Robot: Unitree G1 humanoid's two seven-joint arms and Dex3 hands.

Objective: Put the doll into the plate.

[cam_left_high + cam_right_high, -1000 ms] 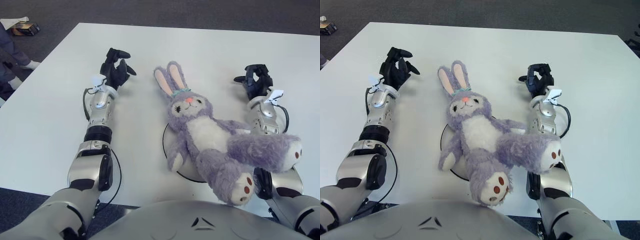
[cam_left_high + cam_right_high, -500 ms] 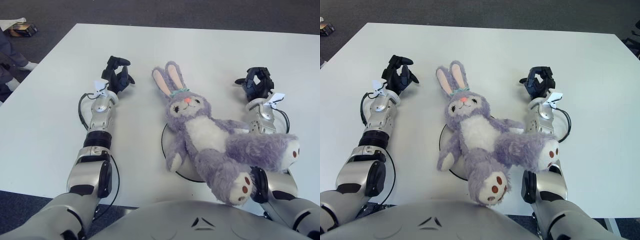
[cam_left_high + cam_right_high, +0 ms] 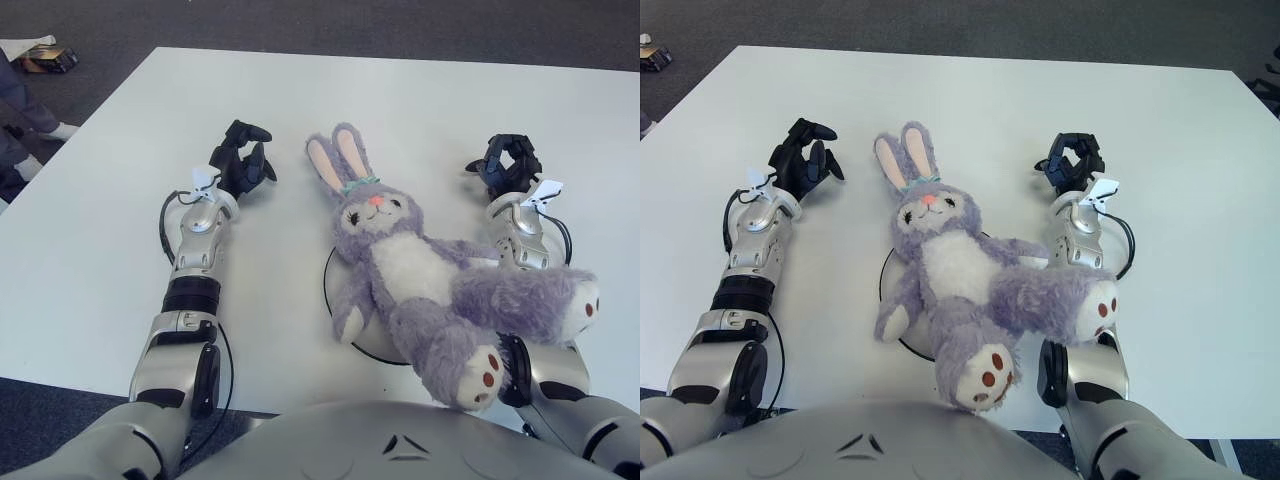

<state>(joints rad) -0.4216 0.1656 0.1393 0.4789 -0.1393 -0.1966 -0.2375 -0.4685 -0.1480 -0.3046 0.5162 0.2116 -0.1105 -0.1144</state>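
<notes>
A purple plush rabbit doll [image 3: 420, 275] with a white belly lies on its back over a white plate [image 3: 338, 280] with a dark rim; only the plate's left edge shows. Its ears point away from me, and one leg drapes over my right forearm. My left hand [image 3: 241, 163] shows to the left of the ears, fingers curled and holding nothing. To the right of the doll is my right hand [image 3: 507, 164], fingers curled and holding nothing.
The white table [image 3: 420, 110] stretches far beyond the doll. Dark carpet surrounds it. A small box [image 3: 45, 58] sits on the floor at the far left, beside a person's leg [image 3: 20, 110].
My left hand has shifted slightly right, toward the doll's ears. The right hand has barely moved. The doll has stayed on the plate.
</notes>
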